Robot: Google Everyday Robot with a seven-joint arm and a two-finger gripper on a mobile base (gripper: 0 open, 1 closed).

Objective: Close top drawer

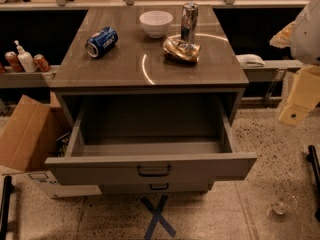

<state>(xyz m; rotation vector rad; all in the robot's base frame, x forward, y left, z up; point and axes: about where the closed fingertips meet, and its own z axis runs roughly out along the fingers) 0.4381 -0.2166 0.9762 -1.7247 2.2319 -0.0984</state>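
We see the gripper (pixel 295 109) hanging at the right edge of the view, a pale cream piece under the white arm (pixel 310 29), touching nothing, and it is wide open. Well to its left and a little lower, the top drawer (pixel 100 170) stands pulled far out of the grey cabinet (pixel 150 74), its dark bar handle (pixel 154 171) facing us. Up and to the gripper's left, on the cabinet top, are an upright silver can (pixel 189 21), a crumpled golden bag (pixel 181 50), a white bowl (pixel 156 23) and, farthest off, a blue soda can (pixel 101 42) on its side.
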